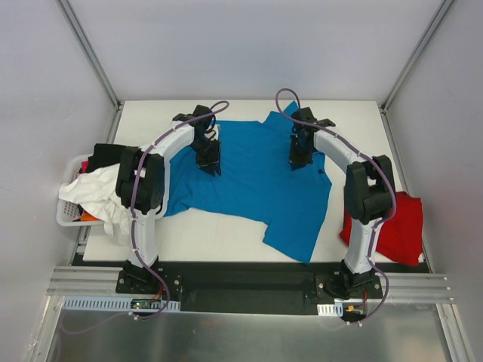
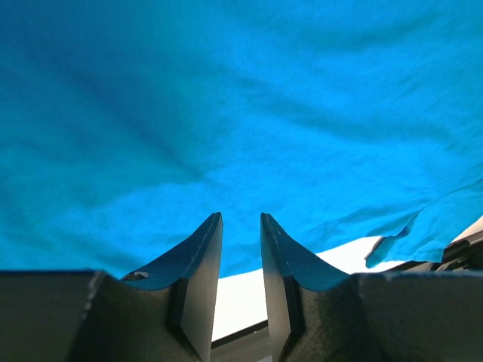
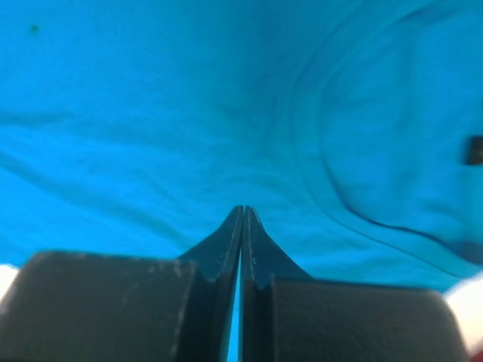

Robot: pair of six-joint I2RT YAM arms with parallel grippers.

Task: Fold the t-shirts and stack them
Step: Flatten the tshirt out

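The turquoise t-shirt (image 1: pixel 256 181) lies spread and wrinkled across the middle of the white table (image 1: pixel 219 235). My left gripper (image 1: pixel 210 167) points down over its left part, and my right gripper (image 1: pixel 299 161) over its upper right part. In the left wrist view the left gripper (image 2: pixel 241 216) stands open a narrow gap with nothing between the fingers, just above the blue cloth (image 2: pixel 226 113) near its hem. In the right wrist view the right gripper (image 3: pixel 243 207) is shut, tips together against the shirt (image 3: pixel 151 113) beside a curved seam (image 3: pixel 332 196). The red t-shirt (image 1: pixel 400 222) lies bunched at the table's right edge.
A white basket (image 1: pixel 68 217) at the left edge holds a white garment (image 1: pixel 98 192) spilling over its rim and a black garment (image 1: pixel 106 153). Grey walls close in the table on three sides. Bare table (image 2: pixel 347 256) shows past the shirt's hem.
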